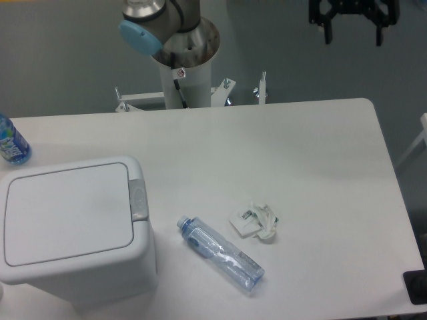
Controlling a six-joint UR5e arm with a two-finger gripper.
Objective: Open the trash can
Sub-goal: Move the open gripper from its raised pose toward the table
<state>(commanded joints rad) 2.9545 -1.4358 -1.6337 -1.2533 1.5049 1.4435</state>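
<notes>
I see bin (pixel 70 230) at bench (pixel 313 160) front-left corner, lid flat and closed. Grey latch button (pixel 138 199) sits mid right edge of lid. Judging: rigid plastic, light, smooth; may slide if shoved sideways. Best press straight down on button, no grasp needed. Pincer (pixel 352 27) hangs top right, well apart from bin, fingers spread, holding nothing. 1 bottle (pixel 220 253) lies beside bin; another (pixel 11 141) at left edge, label unreadable. Crumpled wrapper (pixel 255 222) nearby, no legible writing.
</notes>
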